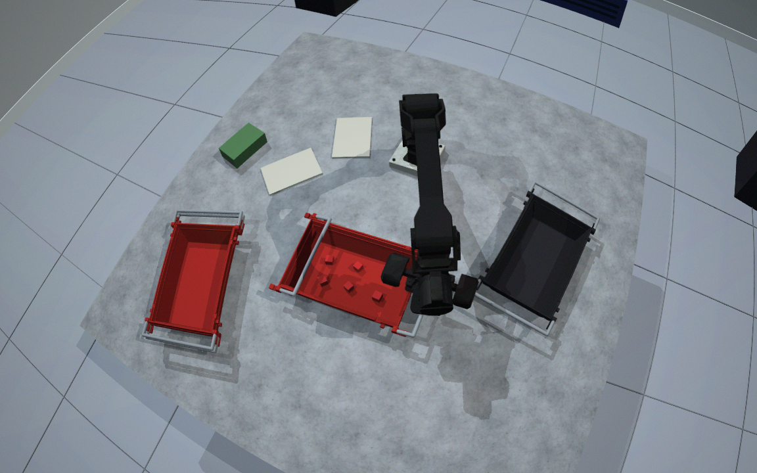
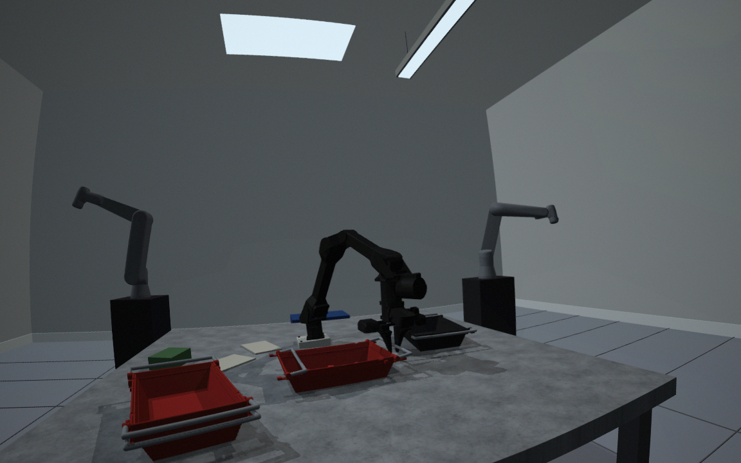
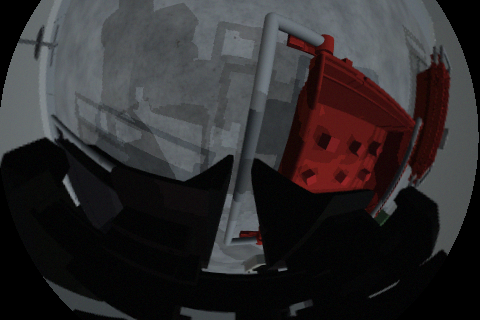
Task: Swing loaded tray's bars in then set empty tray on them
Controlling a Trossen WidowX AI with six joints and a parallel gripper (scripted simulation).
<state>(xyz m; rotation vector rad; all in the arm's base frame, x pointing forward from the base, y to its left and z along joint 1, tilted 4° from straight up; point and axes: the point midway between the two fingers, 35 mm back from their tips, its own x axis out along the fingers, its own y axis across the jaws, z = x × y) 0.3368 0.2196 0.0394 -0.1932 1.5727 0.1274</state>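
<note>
The loaded red tray [image 1: 363, 238] [image 2: 338, 377] [image 3: 360, 97] stands mid-table, with several small red blocks [image 1: 357, 266] [image 3: 327, 141] on its floor. Its left bar [image 1: 312, 255] [image 2: 298, 361] [image 3: 411, 152] lies in across the top. Its right bar [image 1: 418, 324] [image 3: 260, 80] is swung out beyond the right end. My gripper [image 2: 393, 344] [image 3: 242, 162] is low at that right bar, fingers slightly apart, one on each side of it; the gap shows they are not clamped. The empty red tray [image 1: 196, 282] [image 2: 166, 400] [image 3: 432, 110] stands at the left, both bars outward. The arm hides part of the loaded tray in the top view.
A black tray [image 1: 531, 264] [image 2: 436, 339] with outward bars stands close to the right of my gripper. A green block [image 1: 243, 144] [image 2: 169, 355] and two cream plates [image 1: 292, 170] [image 1: 352, 137] lie behind the red trays, left of my base.
</note>
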